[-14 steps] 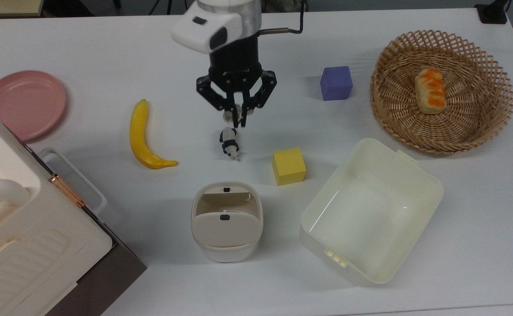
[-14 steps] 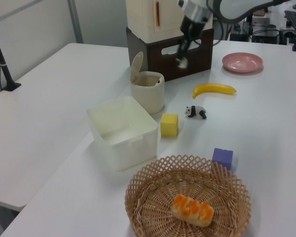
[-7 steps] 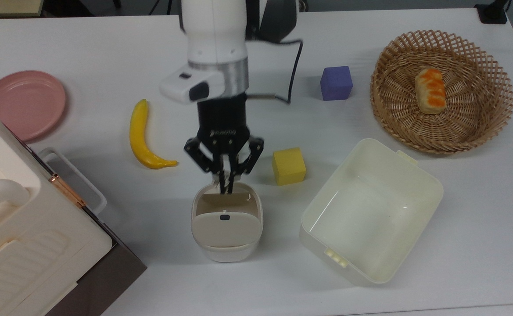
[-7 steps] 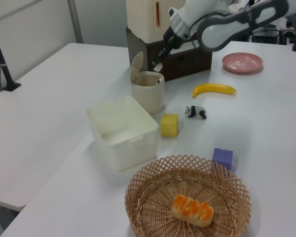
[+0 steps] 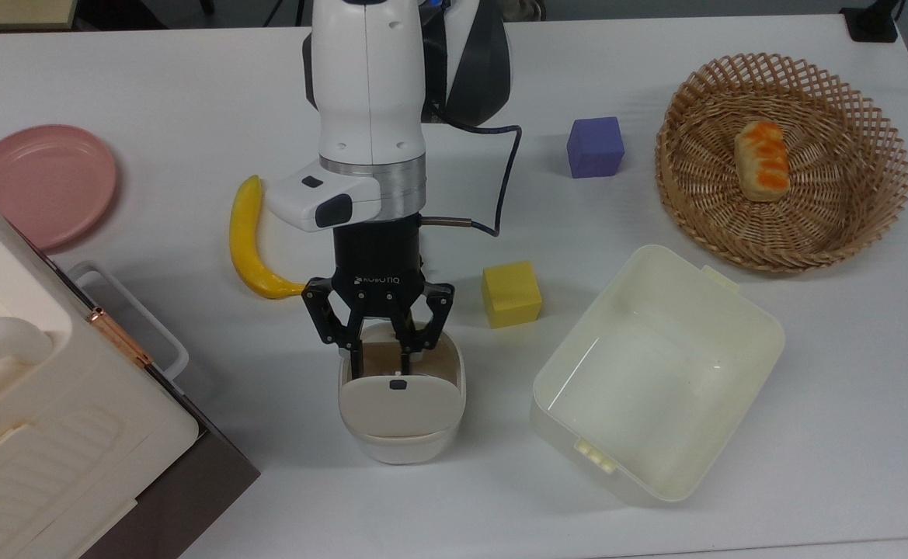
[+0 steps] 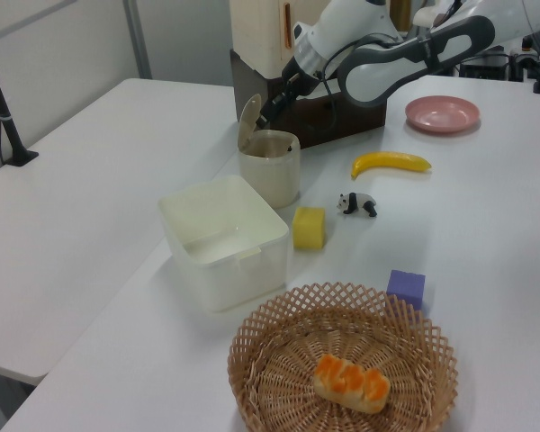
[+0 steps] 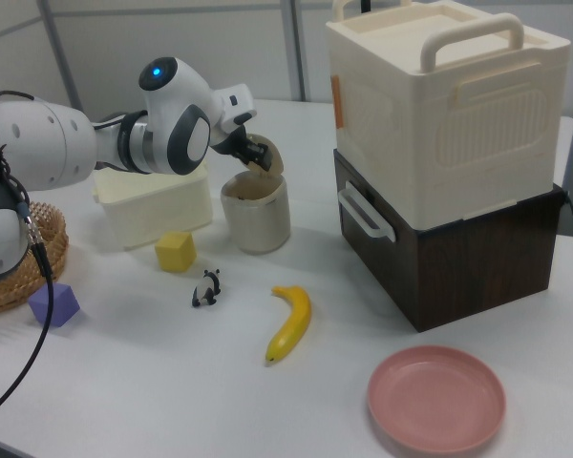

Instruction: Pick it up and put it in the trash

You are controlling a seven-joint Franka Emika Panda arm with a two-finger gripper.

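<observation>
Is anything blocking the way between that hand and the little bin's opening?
Nothing visible does. The hand hangs right over the open mouth of the bin, whose flap lid is tipped up out of the way.

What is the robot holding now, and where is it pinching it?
Nothing, it seems. The end effector hangs over the open trash bin with its fingers apart, and between them is just the bin's inside.

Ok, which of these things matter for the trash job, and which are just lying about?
Job: gripper, bin with its flap up.

Lying about: banana, panda, yellow block, purple block, basket, bread, tub, pink plate.
</observation>
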